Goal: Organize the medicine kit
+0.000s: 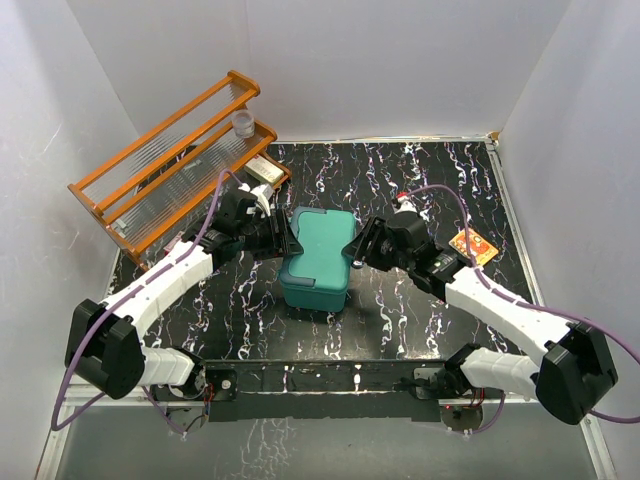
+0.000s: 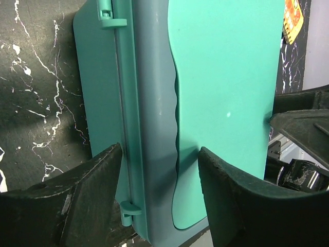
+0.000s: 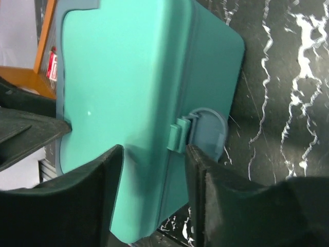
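1. At the centre of the black marbled table, top view: medicine kit, long axis near-to-far; white walls.
2. Left wrist: hinges face your left gripper, fingers half-apart astride them, grip unclear.
3. Right wrist: latch faces your right gripper, likewise.

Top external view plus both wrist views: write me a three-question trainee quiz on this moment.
1. True or false: the teal-green rounded plastic medicine kit is closed.
2. The right pincer is at the kit's: A) hinged side B) side with the latch C) underside
3. What stands on the orange wooden rack?
Key: 1 true; 2 B; 3 a small clear cup.
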`<action>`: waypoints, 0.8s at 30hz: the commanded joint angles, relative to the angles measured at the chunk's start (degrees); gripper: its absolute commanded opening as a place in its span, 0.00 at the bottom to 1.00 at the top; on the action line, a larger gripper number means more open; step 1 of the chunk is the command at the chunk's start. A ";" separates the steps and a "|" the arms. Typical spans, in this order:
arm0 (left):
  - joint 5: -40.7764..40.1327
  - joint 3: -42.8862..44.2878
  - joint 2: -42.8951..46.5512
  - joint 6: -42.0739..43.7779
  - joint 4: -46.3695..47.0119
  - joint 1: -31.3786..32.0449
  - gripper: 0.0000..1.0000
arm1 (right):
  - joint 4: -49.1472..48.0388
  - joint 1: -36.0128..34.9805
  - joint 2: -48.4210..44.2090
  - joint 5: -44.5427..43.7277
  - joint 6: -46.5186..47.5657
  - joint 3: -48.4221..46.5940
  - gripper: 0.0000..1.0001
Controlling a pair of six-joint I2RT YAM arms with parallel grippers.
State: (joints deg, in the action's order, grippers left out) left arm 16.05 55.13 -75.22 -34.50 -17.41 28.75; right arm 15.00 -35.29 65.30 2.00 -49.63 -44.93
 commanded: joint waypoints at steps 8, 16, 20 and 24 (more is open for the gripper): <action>-3.40 -1.99 1.08 3.10 -4.10 0.16 0.62 | -2.36 -0.50 -9.91 -10.66 -9.37 7.50 0.90; -3.38 -1.87 1.00 2.82 -4.24 0.16 0.65 | -18.90 -0.54 -9.46 -6.44 -17.28 15.43 0.98; -2.71 -1.73 0.77 2.43 -3.78 0.19 0.66 | -28.84 -0.56 -8.17 -5.65 -20.54 18.93 0.98; -2.41 -1.68 0.68 2.25 -3.60 0.14 0.66 | -35.66 -0.51 -5.54 -4.04 -21.84 20.01 0.98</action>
State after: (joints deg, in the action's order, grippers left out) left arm 15.22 54.52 -74.87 -33.47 -16.91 28.77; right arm -6.63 -35.64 58.24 -3.75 -68.27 -25.41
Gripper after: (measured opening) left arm 0.662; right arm 0.983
